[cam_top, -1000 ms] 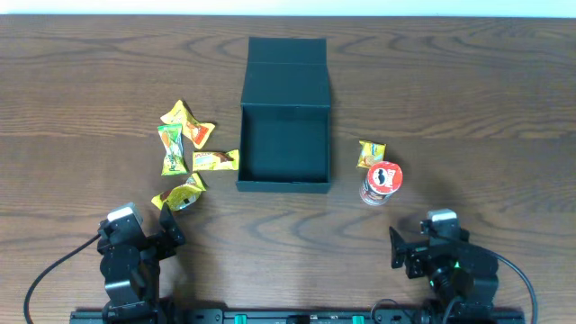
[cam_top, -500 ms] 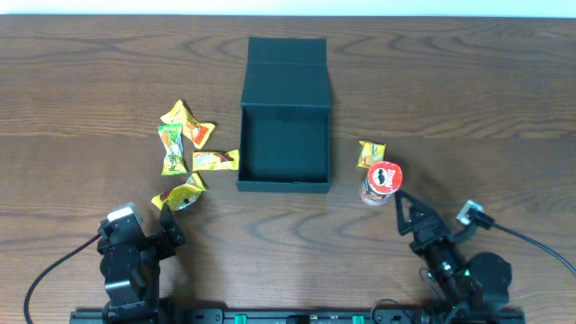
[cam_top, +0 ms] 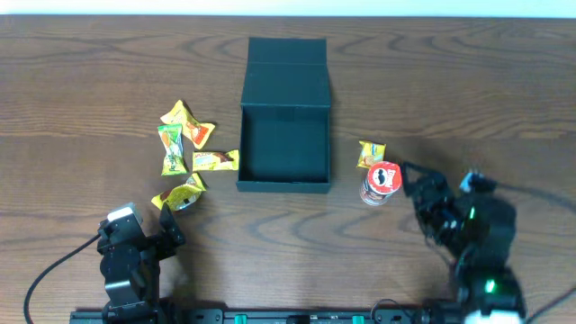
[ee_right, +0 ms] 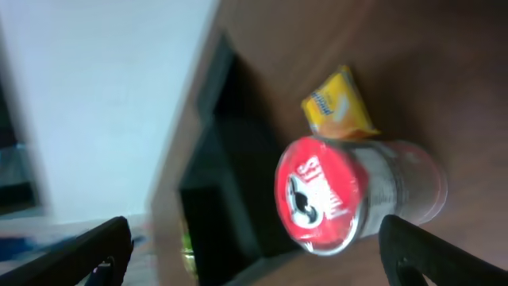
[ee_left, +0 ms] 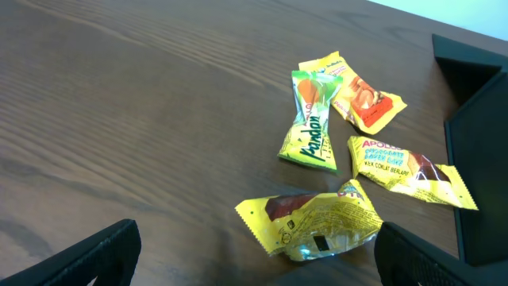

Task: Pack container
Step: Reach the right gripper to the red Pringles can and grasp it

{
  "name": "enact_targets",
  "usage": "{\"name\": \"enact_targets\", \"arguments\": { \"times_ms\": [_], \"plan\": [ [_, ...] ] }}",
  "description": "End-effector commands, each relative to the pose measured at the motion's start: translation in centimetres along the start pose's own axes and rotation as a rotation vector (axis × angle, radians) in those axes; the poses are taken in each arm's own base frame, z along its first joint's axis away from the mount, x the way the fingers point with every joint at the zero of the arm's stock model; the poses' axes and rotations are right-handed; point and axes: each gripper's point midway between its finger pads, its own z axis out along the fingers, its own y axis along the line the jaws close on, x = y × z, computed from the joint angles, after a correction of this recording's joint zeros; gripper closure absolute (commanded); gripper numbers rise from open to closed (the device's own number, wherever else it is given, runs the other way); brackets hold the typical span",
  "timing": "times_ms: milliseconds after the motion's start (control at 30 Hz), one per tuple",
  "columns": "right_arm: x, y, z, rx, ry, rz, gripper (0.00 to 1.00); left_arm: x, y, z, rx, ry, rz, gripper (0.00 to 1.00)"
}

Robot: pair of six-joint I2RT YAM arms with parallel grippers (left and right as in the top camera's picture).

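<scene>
With the container (cam_top: 283, 185) lying open and empty on the desk (cam_top: 72, 90), the can (cam_top: 380, 180) just right of it is best straddled mid-body by the spread, empty right fingers (cam_top: 414, 183), the yellow packet (cam_top: 371, 153) touching the can not being clipped; the left fingers (cam_top: 173, 236) are held spread and empty off the container's near-left corner.

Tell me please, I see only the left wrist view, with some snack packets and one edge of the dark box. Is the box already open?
Observer: Yes. The container is open, its lid lying flat behind, and nothing is inside.
Operator: Is anything on its other side?
Observer: A red-topped can stands there, with one yellow packet just beyond it.
Operator: And the right arm?
Observer: The right gripper is open beside the can, fingers pointing at it, not closed on it.
</scene>
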Motion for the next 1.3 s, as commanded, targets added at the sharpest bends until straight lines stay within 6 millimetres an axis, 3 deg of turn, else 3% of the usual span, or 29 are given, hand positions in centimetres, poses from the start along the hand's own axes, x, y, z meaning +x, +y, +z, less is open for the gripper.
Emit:
{"name": "enact_targets", "arguments": {
  "times_ms": [0,167,367,533,700,1033,1267],
  "plan": [
    [-2.3,1.6,0.9,0.103,0.029,-0.109,0.01,0.4,0.1,0.2,-0.002,0.007,0.007,0.05],
    [-3.9,0.4,3.6,0.438,0.22,-0.12,0.01,0.4,0.1,0.2,-0.003,0.006,0.008,0.05],
    [-3.0,-0.4,5.7,0.659,0.37,-0.149,0.01,0.4,0.1,0.2,-0.003,0.006,0.008,0.05],
    [-1.0,-0.6,7.4,0.713,0.467,-0.179,0.01,0.5,0.1,0.2,-0.002,0.007,0.007,0.05],
    [1.1,-1.6,7.0,0.773,0.549,-0.174,0.01,0.5,0.1,0.2,-0.002,0.007,0.008,0.05],
    [2.9,-2.4,7.1,0.836,0.583,-0.248,0.01,0.5,0.1,0.2,-0.002,0.007,0.007,0.05],
    [3.6,-4.1,7.6,0.894,0.634,-0.242,0.01,0.5,0.1,0.2,-0.002,0.007,0.007,0.05]
  ]
}}
